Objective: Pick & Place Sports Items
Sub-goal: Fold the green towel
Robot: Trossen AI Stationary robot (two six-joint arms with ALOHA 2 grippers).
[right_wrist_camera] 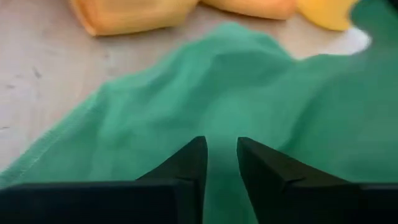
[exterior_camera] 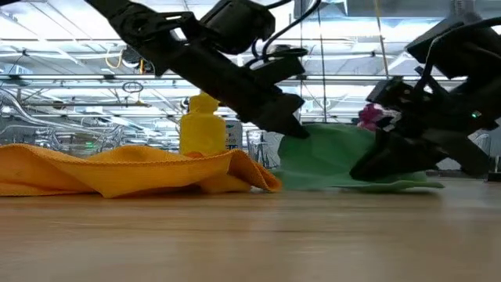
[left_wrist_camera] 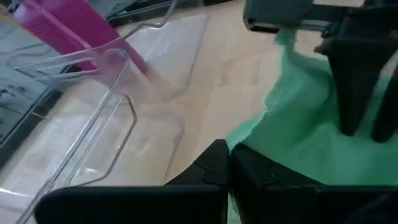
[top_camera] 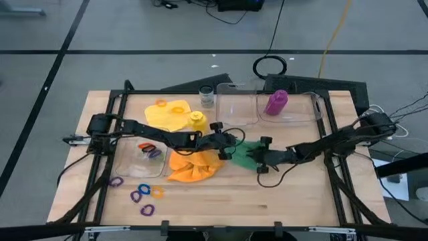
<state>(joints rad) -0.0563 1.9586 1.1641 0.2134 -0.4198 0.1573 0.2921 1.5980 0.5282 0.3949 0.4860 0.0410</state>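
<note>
A green cloth [top_camera: 249, 152] lies at the table's middle, just right of an orange cloth [top_camera: 194, 166]. My left gripper [left_wrist_camera: 230, 158] reaches in from the left and is shut on the green cloth's left edge. In the low view that edge rises to the left gripper [exterior_camera: 296, 129] while the rest of the cloth [exterior_camera: 344, 160] lies on the table. My right gripper [right_wrist_camera: 221, 152] comes from the right onto the cloth's right part, its fingers a narrow gap apart. A yellow bottle [top_camera: 197, 120] stands beside a yellow cloth [top_camera: 167, 114]. A purple bottle [top_camera: 276, 102] stands in a clear box. My left gripper pinches the green cloth's hemmed left edge [left_wrist_camera: 241, 140] between its two shut fingers, slanting down from the table's left. That edge is raised off the table. My right gripper's fingertips [right_wrist_camera: 186, 158] rest on the cloth's right part [right_wrist_camera: 221, 134], slanting down from the right. Cloth shows in their gap; whether a fold is pinched, I cannot tell.
The clear box [top_camera: 307, 115] with the purple bottle stands at the far right, beside another clear box, which is next to a small glass jar [top_camera: 206, 98]. Another clear box [top_camera: 137, 164] at the left holds a few rings. Several coloured rings [top_camera: 142, 195] lie on the bare wood near the front left.
</note>
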